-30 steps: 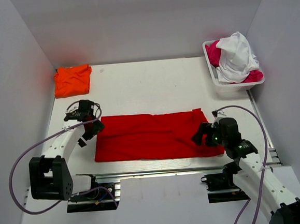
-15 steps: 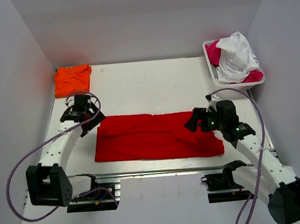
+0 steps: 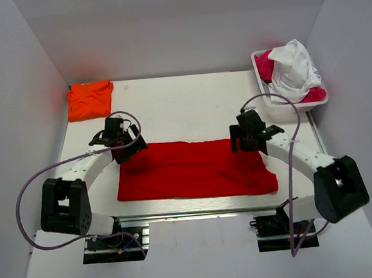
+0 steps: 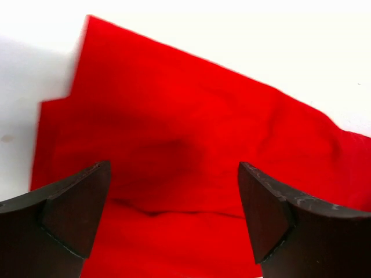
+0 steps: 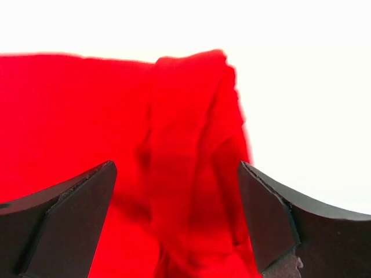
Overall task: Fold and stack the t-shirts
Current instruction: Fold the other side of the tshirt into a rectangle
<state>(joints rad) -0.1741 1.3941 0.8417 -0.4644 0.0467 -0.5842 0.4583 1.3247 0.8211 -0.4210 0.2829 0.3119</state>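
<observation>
Clearly the red t-shirt [image 3: 195,170] is the largest thing on the white table [image 3: 183,107]. It lies in the middle as a long, flat band, near the arm bases, and I judge it is already folded once. The orange t-shirt [image 3: 90,99] sits folded in the far left corner. Such cloth is light, soft and limp, so it will sag and wrinkle. It seems best to pinch both far corners together. The left gripper [image 3: 126,150] and right gripper [image 3: 245,139] stand at those corners, jaws spread wide, holding nothing.
</observation>
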